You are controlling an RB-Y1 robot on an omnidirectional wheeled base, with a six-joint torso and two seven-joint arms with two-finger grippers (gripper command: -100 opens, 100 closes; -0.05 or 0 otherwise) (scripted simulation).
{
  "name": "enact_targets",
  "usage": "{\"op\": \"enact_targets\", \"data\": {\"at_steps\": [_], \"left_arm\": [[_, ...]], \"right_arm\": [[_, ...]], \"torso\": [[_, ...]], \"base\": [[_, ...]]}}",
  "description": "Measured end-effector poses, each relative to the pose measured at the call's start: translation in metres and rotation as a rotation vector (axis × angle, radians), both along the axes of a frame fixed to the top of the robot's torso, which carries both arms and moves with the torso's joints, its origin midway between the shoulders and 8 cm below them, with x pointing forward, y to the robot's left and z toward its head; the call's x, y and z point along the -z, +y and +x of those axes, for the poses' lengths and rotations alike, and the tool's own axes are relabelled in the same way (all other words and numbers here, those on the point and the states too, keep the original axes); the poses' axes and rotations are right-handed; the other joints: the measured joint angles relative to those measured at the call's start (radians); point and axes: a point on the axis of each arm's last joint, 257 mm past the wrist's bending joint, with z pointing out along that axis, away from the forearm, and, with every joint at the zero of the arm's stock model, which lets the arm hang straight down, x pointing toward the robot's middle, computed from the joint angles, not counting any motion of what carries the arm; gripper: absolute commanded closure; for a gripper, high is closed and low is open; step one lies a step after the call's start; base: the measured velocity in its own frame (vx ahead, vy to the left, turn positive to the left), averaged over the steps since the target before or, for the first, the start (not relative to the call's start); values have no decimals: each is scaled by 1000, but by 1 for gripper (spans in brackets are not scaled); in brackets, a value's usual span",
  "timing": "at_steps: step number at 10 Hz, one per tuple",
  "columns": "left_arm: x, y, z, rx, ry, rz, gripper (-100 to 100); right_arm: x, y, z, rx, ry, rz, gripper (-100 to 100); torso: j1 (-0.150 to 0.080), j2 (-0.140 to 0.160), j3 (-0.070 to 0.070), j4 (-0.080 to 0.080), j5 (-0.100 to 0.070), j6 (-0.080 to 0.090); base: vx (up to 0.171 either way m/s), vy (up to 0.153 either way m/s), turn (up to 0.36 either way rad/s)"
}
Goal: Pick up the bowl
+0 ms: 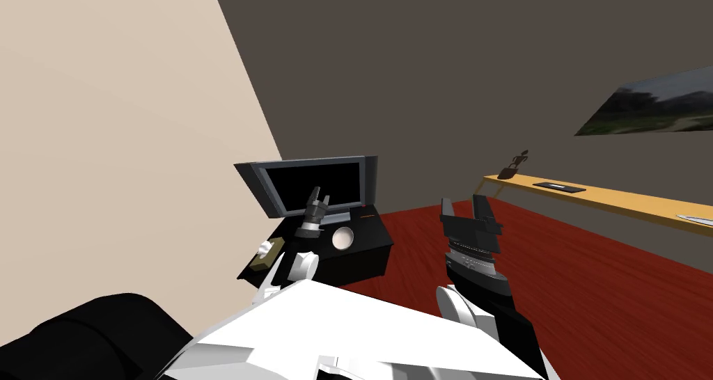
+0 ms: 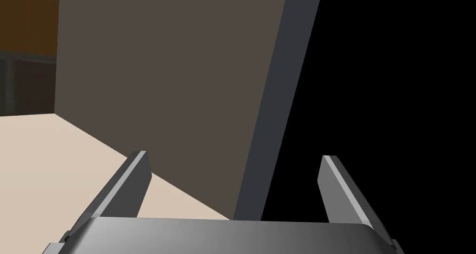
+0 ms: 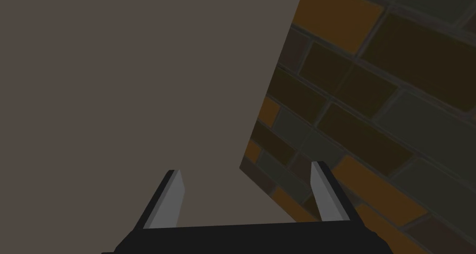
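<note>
A small white bowl (image 1: pixel 342 238) sits on top of a low black cabinet (image 1: pixel 365 256), just in front of a grey-framed television (image 1: pixel 278 188). My left gripper (image 1: pixel 320 196) is raised before the screen, above and slightly left of the bowl and apart from it. Its fingers point up and away. In the left wrist view the left gripper (image 2: pixel 234 158) stands open and empty, facing the television's grey frame edge (image 2: pixel 274 107). My right gripper (image 1: pixel 464 203) hovers over the red floor to the right of the cabinet. The right wrist view shows this right gripper (image 3: pixel 246 168) open and empty.
A small tan box (image 1: pixel 268 255) with a white tuft lies at the cabinet's left end. A beige wall runs along the left. A long yellow shelf (image 1: pixel 613 198) lines the far right wall. A black rounded seat (image 1: pixel 90 334) sits at lower left. Red floor (image 1: pixel 557 271) spreads to the right.
</note>
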Motion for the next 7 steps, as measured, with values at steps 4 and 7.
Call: {"op": "enact_targets", "data": {"at_steps": [4,7], "left_arm": [[65,2,35,46,177,-33,-100],[106,4,49,64,286,-60,-100]], "right_arm": [[0,0,0,0,0,0,0],[0,0,0,0,0,0,0]], "torso": [[0,0,0,0,0,0],[-1,-1,0,0,0,0]], "base": [[-21,39,135],[-9,20,92]]}}
